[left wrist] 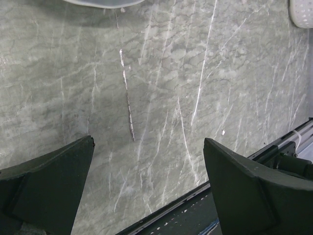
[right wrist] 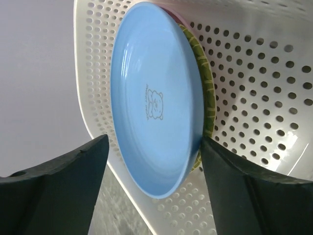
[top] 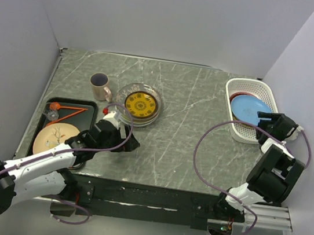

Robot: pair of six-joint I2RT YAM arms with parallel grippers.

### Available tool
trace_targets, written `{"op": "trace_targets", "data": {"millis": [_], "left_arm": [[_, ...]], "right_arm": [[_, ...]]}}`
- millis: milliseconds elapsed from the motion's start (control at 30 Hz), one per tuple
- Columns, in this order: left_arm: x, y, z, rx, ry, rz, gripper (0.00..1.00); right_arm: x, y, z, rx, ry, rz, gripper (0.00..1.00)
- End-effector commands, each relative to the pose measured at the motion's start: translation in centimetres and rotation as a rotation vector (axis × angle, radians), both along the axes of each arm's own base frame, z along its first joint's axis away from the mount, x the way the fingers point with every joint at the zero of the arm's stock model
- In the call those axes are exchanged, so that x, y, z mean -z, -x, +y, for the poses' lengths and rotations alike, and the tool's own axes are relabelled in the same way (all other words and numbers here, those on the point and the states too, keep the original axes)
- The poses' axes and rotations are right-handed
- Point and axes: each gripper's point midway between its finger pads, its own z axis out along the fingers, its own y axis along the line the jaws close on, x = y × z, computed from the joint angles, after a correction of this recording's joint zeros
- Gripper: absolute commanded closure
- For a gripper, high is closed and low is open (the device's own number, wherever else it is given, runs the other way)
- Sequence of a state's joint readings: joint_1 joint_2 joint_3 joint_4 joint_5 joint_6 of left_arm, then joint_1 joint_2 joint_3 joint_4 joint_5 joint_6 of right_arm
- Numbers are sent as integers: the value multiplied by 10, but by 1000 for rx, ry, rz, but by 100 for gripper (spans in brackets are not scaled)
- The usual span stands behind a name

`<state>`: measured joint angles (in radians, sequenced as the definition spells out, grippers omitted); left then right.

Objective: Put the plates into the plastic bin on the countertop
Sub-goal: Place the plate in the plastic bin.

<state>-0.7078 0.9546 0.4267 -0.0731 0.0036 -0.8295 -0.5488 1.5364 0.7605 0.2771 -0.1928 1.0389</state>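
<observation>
The blue plate [top: 250, 110] leans in the white plastic bin [top: 234, 87] at the right of the countertop [top: 185, 127]. In the right wrist view the blue plate [right wrist: 151, 103] stands on edge in front of a green plate [right wrist: 205, 83] and a pink rim [right wrist: 171, 12]. My right gripper [right wrist: 154, 141] is open around the blue plate's lower rim; its left finger stands well apart from it. A yellow-patterned plate [top: 142, 104] lies in a clear glass plate [top: 126, 93] mid-table. A beige plate [top: 55, 136] rests on the tray. My left gripper [left wrist: 148, 142] hangs open over bare countertop.
A beige mug [top: 99, 86] stands left of the glass plate. The black tray [top: 91, 108] at the left also holds orange utensils [top: 67, 108]. Walls close in the back and both sides. The table's near edge [left wrist: 195, 196] runs well clear of my left fingers.
</observation>
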Motion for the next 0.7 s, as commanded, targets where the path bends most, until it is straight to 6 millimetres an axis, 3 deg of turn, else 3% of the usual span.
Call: {"op": "trace_targets", "data": {"millis": [0, 567, 667], "left_arm": [[-28, -7, -8, 15, 44, -71, 1], [-30, -14, -2, -40, 38, -79, 1], [-28, -14, -1, -49, 33, -71, 1]], "right_arm": [[-23, -9, 1, -27, 48, -61, 14], [-51, 18, 22, -54, 84, -125, 3], [-49, 27, 27, -65, 95, -117, 0]]}}
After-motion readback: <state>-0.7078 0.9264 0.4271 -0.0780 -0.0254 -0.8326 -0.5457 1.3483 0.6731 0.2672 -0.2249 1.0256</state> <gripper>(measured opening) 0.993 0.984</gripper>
